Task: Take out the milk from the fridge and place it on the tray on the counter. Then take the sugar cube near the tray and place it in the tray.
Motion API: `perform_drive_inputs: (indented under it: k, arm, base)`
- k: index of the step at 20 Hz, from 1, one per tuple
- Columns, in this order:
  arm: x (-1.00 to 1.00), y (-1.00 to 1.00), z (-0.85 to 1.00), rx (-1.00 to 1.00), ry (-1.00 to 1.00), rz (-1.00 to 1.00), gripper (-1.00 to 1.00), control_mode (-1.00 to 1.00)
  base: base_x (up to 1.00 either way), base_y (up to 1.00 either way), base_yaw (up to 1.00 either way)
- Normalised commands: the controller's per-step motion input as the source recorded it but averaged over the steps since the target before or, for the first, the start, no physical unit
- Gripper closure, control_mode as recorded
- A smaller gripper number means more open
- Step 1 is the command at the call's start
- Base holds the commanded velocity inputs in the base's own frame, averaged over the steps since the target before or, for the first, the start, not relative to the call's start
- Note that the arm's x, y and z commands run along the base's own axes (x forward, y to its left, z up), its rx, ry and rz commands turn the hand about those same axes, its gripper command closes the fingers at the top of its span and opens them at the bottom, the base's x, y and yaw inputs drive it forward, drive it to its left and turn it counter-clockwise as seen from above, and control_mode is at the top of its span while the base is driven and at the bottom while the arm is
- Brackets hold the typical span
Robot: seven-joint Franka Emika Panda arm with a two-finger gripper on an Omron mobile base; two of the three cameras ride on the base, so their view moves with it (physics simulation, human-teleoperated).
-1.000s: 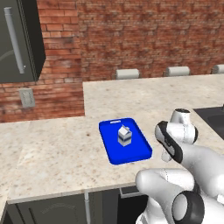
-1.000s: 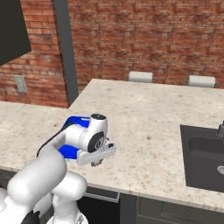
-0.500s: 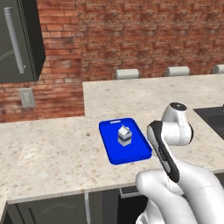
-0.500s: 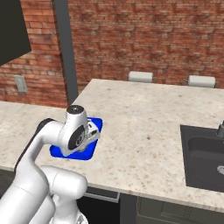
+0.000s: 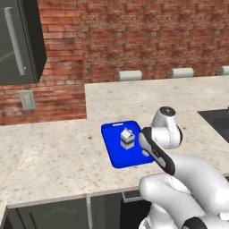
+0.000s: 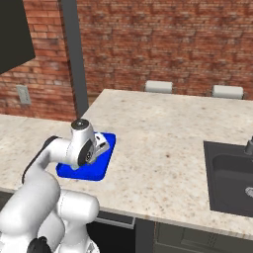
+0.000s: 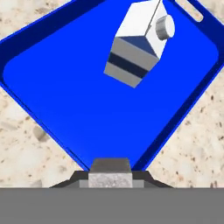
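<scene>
The milk [image 5: 126, 138] stands upright on the tray [image 5: 117, 157], near the tray's middle and a little toward its far end, where the handle slot sits. The tray lies on the counter [image 5: 53, 156] close to the front edge, just right of the inner corner where the worktop turns away toward the brick wall [image 5: 134, 36].

The gripper [image 6: 100, 147] hangs over the tray's right side, above the blue floor and clear of the carton. In the hand view the milk [image 7: 139, 46] sits ahead of the hand and well apart from it, with open blue tray floor [image 7: 78, 109] between the two. At the bottom of that view, between the finger tips, a small pale block [image 7: 110, 179] seems to sit over the tray's near rim; it may be the sugar cube, but I cannot tell, nor whether the fingers are pressing on it or spread.

The left base view shows the carton whole, with its blue band and gable top, while the arm's forearm covers the tray's right edge and the hand itself. The right base view shows the hand from the other side, low over the tray [image 6: 74, 170], but the arm's wrist hides the carton there. The left base view also takes in a wall cabinet at the upper left with its bar handle [image 5: 15, 42]; the right base view takes in the sink [image 6: 230, 180] set into the worktop near its right edge.
</scene>
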Motion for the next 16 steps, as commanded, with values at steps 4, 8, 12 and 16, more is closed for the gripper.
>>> perform_drive_inputs:
  k: [4, 8, 12, 16]
  arm:
    - [0.29, 0.21, -0.15, 0.0, 0.14, -0.04, 1.0, -1.0]
    - [0.15, 0.27, -0.19, 0.0, 0.01, -0.09, 1.0, -1.0]
    - [0.08, 0.14, -0.24, 0.0, 0.0, -0.11, 1.0, -1.0]
    - [0.0, 0.0, -0.33, 0.0, 0.0, -0.1, 1.0, -1.0]
  base:
    - [0.0, 0.0, 0.0]
    - [0.0, 0.0, 0.0]
    - [0.0, 0.0, 0.0]
    - [0.0, 0.0, 0.0]
